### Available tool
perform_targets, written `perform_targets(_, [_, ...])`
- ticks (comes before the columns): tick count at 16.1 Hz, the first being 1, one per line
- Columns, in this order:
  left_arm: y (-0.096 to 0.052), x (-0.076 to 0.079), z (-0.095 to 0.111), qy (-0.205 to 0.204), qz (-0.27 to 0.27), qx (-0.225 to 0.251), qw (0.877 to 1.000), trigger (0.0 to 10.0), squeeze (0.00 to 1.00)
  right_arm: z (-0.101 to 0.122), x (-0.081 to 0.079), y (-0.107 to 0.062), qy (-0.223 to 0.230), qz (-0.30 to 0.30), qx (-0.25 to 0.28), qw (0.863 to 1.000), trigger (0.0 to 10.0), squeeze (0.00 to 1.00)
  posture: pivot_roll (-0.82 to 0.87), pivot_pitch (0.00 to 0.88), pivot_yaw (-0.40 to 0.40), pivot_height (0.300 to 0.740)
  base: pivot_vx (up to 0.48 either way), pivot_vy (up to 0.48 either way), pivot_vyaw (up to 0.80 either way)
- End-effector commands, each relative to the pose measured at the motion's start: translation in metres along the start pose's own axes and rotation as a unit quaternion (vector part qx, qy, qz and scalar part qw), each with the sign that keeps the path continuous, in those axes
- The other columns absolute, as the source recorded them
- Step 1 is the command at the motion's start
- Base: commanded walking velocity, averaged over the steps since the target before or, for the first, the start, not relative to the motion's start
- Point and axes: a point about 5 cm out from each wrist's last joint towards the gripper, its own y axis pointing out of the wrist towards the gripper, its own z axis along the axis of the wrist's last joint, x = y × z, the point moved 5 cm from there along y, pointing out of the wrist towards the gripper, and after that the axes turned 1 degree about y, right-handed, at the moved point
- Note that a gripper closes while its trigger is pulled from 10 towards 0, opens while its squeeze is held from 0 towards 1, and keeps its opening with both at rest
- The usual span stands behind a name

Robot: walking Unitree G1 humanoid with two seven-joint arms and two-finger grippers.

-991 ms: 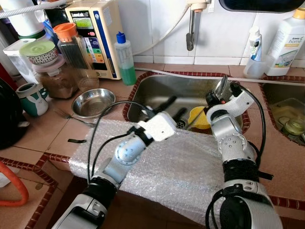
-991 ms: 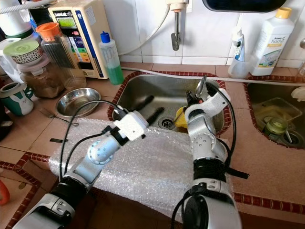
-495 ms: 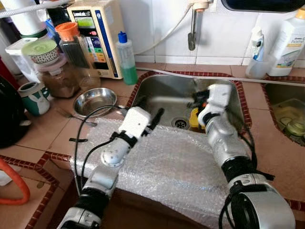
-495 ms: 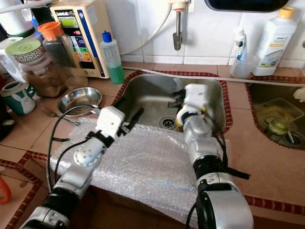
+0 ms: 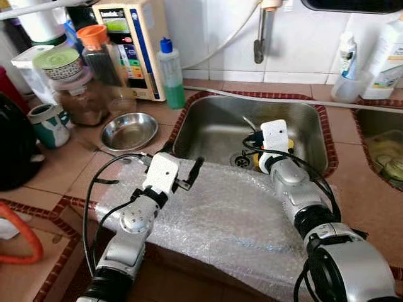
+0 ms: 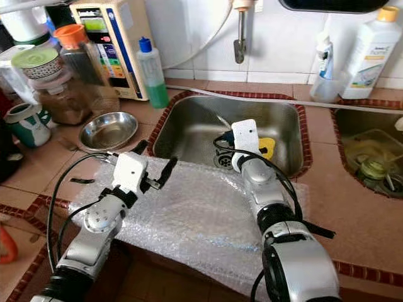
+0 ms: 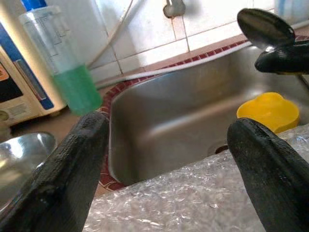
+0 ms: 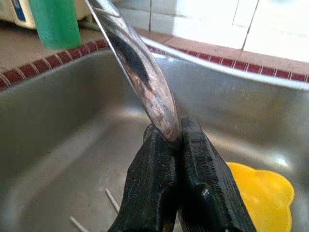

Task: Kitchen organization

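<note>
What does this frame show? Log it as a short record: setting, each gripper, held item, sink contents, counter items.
setting: tiled kitchen counter with a steel sink, bubble wrap spread over its front edge
right gripper: over the sink, shut on a metal spoon
left gripper: open, holding nothing, above the bubble wrap, pointed at the sink
sink contents: yellow plastic bowl near the drain
counter items: steel bowl, green liquid bottle, jars, mug on the robot's left
</note>
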Motion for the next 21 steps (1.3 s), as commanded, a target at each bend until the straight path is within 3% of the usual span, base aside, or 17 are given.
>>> perform_targets(1, [-0.001, -0.002, 0.002, 0.002, -0.001, -0.002, 1.0, 10.0, 1.0, 0.009, 0.002, 0.003, -0.004, -0.008, 0.014, 1.0, 0.0, 0.0, 0.07, 0.001, 0.127, 0.74, 0.0, 0.0, 0.0])
perform_targets(5, [-0.001, 0.005, 0.002, -0.001, -0.009, -0.007, 1.0, 10.0, 1.0, -0.006, 0.011, -0.002, -0.012, -0.017, -0.013, 1.0, 0.0, 0.0, 0.06, 0.0, 0.135, 0.74, 0.0, 0.0, 0.0])
perform_targets(6, [-0.001, 0.005, 0.001, 0.001, -0.011, -0.01, 1.0, 10.0, 1.0, -0.012, 0.013, -0.003, -0.013, -0.019, -0.027, 0.999, 2.5, 0.68, 0.06, 0.0, 0.135, 0.74, 0.0, 0.0, 0.0])
perform_targets(7, [-0.001, 0.003, 0.0, 0.003, -0.01, -0.013, 1.0, 10.0, 1.0, -0.016, 0.013, -0.004, -0.008, -0.017, -0.034, 0.999, 4.4, 1.0, 0.06, 0.0, 0.135, 0.74, 0.0, 0.0, 0.0])
perform_targets(8, [-0.001, 0.002, 0.0, 0.004, -0.007, -0.014, 1.0, 10.0, 1.0, -0.02, 0.013, -0.005, -0.008, -0.014, -0.045, 0.999, 10.0, 1.0, 0.07, 0.0, 0.133, 0.74, 0.0, 0.0, 0.0])
perform_targets(21, [-0.003, 0.002, -0.009, 0.005, -0.006, -0.043, 0.999, 10.0, 1.0, -0.019, -0.003, -0.004, 0.012, 0.019, -0.037, 0.999, 10.0, 1.0, 0.06, 0.0, 0.132, 0.74, 0.0, 0.0, 0.0])
